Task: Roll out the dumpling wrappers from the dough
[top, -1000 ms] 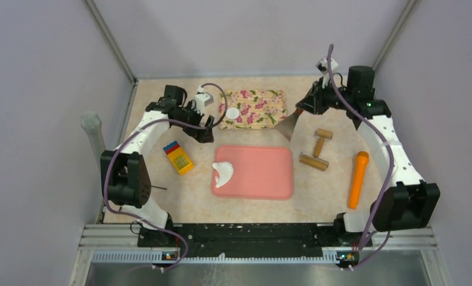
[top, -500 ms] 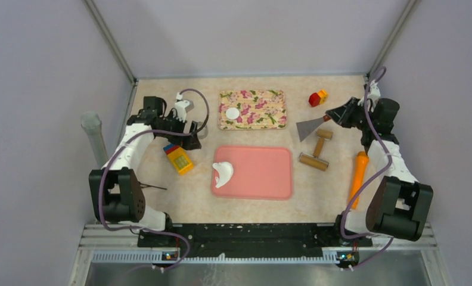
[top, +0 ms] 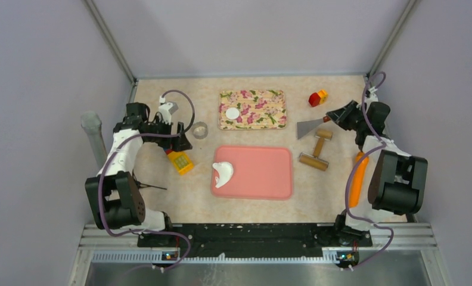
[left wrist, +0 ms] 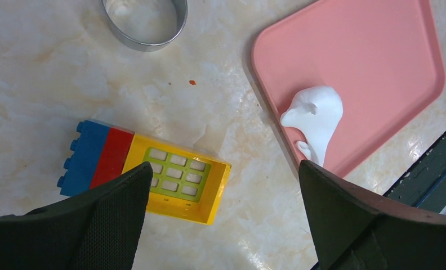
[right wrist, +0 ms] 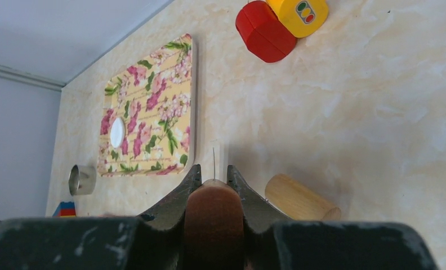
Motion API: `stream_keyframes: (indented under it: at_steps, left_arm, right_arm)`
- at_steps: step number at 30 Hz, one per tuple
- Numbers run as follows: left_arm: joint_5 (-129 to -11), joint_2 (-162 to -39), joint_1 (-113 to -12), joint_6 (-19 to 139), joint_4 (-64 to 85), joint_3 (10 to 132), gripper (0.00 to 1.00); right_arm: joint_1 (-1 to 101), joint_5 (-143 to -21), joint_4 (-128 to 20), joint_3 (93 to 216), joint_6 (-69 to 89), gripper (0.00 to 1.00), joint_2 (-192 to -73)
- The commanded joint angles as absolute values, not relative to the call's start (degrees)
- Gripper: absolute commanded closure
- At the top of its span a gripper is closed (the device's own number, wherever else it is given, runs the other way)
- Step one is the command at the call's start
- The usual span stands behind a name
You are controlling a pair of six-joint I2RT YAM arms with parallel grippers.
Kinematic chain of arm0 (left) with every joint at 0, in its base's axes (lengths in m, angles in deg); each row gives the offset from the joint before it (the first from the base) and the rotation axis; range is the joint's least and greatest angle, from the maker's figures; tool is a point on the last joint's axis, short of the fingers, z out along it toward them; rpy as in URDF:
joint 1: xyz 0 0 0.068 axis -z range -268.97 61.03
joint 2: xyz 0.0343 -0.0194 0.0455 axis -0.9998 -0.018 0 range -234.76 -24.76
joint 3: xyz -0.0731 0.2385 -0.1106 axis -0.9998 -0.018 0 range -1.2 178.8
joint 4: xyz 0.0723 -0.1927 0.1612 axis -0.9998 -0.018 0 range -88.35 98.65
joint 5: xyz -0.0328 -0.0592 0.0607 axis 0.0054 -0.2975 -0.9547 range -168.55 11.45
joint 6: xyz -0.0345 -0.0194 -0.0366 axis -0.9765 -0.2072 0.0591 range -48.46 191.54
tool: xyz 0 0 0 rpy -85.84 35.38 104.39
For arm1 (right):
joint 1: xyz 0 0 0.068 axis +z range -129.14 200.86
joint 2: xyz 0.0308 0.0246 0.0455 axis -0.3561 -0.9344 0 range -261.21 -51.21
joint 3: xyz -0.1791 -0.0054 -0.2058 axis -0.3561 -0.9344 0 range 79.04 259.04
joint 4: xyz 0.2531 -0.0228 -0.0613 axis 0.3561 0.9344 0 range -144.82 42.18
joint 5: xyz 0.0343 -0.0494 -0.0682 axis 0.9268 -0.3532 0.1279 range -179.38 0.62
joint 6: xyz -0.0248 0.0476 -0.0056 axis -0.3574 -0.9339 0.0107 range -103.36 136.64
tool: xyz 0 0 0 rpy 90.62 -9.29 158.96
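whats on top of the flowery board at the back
One dumpling wrapper, a small round white disc, lies flat on the floral board, toward its left end. Nothing else shows on it. The pattern under the disc is covered.

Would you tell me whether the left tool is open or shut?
Open: the left tool has its fingers wide apart above the toy brick, gripping nothing.
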State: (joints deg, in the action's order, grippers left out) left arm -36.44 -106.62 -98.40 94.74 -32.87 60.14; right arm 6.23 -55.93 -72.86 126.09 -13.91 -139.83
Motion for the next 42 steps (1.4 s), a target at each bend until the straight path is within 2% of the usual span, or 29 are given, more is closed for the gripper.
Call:
stream_keyframes:
  at_steps: [1, 15, 22, 25, 27, 42]
  left_arm:
    - [-32.1, -105.4, -98.9, 96.0, -31.4, 59.4, 0.01]
    - [-30.6, -106.4, -99.6, 95.8, -31.1, 59.1, 0.01]
    - [-30.3, -106.4, -99.9, 96.0, -31.1, 59.0, 0.01]
    - [-29.9, -106.2, -100.0, 96.1, -31.1, 59.0, 0.01]
    - [-29.6, -106.1, -100.1, 96.1, -31.2, 59.0, 0.01]
    - [-28.1, -104.8, -100.4, 96.1, -30.8, 58.7, 0.01]
  right_arm:
    - [6.7, -57.2, -78.9, 125.0, -15.7, 0.91, -140.5]
    - [8.8, -56.9, -83.9, 122.2, -17.8, 0.74, -145.2]
    - [9.1, -57.2, -81.2, 123.2, -16.4, 0.54, -144.9]
    - [8.8, -58.3, -76.8, 124.1, -15.0, 0.44, -143.1]
    - [8.5, -58.9, -73.2, 125.3, -13.1, 0.4, -141.5]
    - [7.4, -68.7, -49.3, 128.6, 3.3, 0.31, -132.4]
